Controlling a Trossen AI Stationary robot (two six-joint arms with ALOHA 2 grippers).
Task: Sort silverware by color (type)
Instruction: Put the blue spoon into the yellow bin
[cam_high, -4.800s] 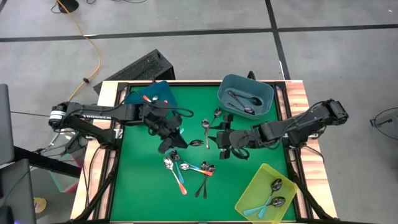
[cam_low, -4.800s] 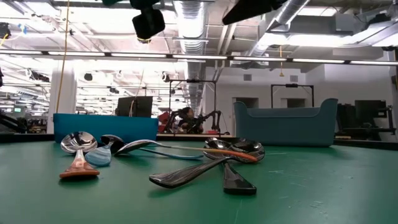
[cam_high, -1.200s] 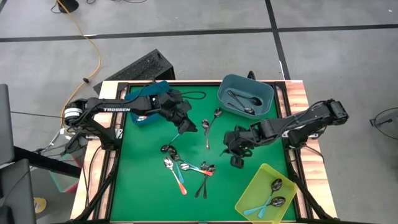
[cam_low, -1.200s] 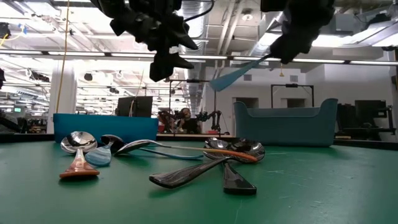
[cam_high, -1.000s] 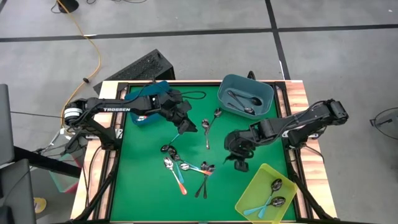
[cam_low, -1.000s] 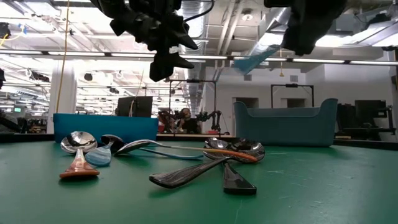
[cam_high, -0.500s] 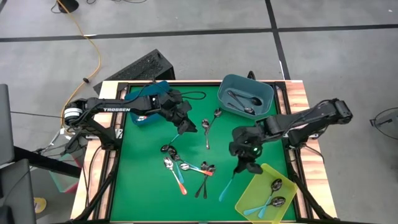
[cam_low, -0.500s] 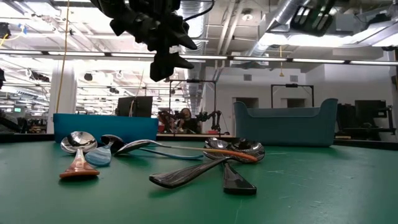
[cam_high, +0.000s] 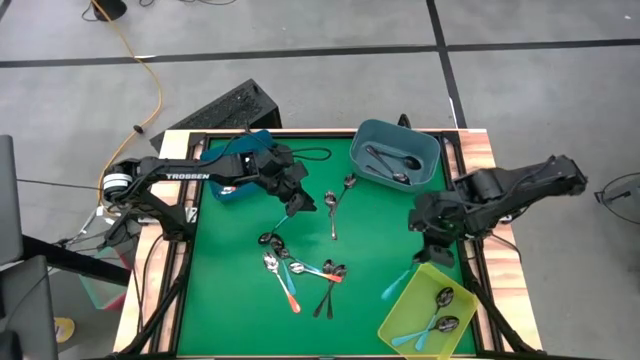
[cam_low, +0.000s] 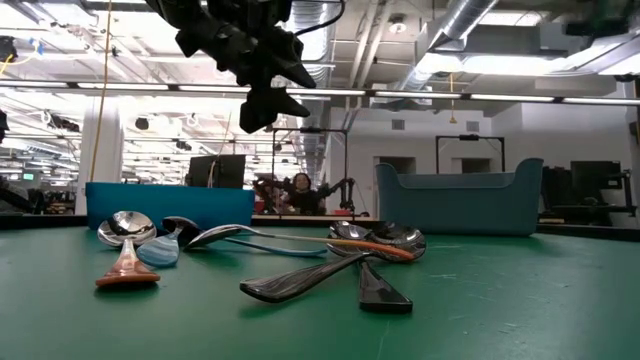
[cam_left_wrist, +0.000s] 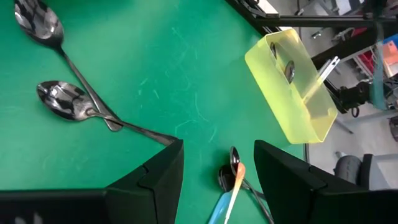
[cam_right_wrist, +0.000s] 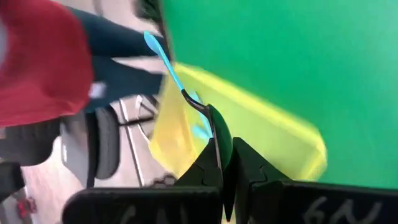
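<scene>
The right tool (cam_high: 437, 254) clamps a light-blue-handled metal spoon (cam_high: 397, 284) above the translucent yellow rectangular bin (cam_high: 403, 321); the left tool (cam_high: 297, 205) hovers, fingers apart.

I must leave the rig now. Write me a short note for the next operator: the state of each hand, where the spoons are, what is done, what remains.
Right hand: shut on a light blue spoon, held above the table beside the yellow bin.
Left hand: open, holding nothing, raised over the mat behind the pile.
Done: two spoons lie in the yellow bin, dark ones in the grey-blue bin.
Left: release the held spoon into the yellow bin; then sort the pile of spoons mid-table and the two metal spoons nearer the grey-blue bin.
</scene>
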